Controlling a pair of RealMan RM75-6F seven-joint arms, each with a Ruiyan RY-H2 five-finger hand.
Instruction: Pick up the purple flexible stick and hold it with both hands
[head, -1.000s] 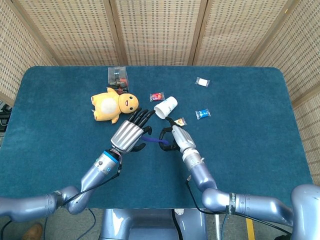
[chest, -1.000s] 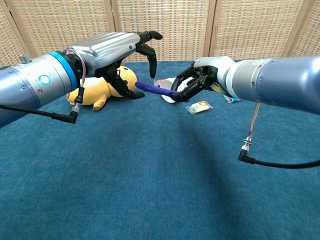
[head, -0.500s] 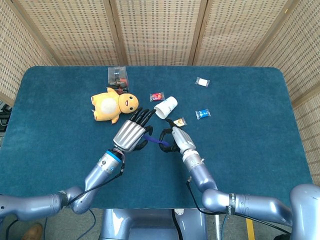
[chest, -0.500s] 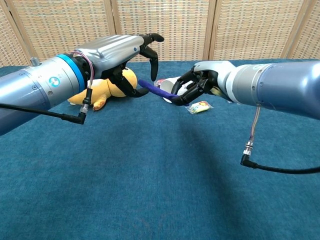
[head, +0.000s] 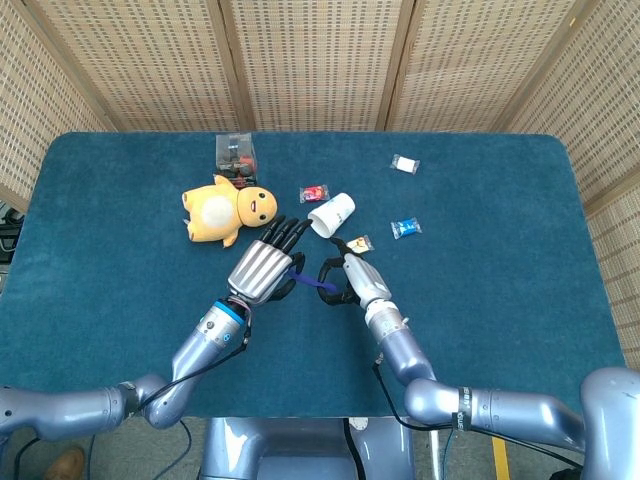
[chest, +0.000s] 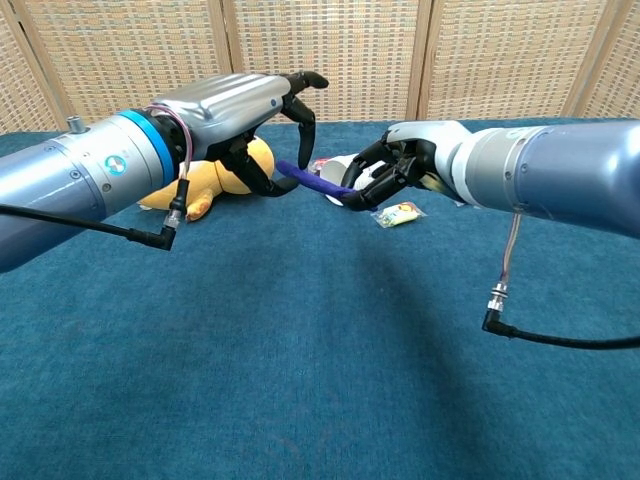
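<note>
The purple flexible stick (head: 312, 282) (chest: 316, 183) hangs above the blue table between my two hands. My right hand (head: 356, 279) (chest: 412, 160) pinches its right end between thumb and fingers. My left hand (head: 262, 265) (chest: 236, 104) is at the stick's left end: the thumb lies just under that end and the other fingers arch over it, spread apart. No closed grip by the left hand shows in either view, and the hand's back hides the stick's left tip in the head view.
A yellow plush duck (head: 225, 208) (chest: 215, 172) lies just behind my left hand. A tipped white cup (head: 332, 213) and a yellow wrapper (head: 359, 243) (chest: 400, 213) sit behind the stick. A clear box (head: 236, 154) and red (head: 314, 193), blue (head: 405, 228) and white (head: 404, 164) wrappers lie farther back.
My left hand has shifted a little toward the stick, so its thumb now sits under the left end. The right hand keeps its pinch and has barely moved.
</note>
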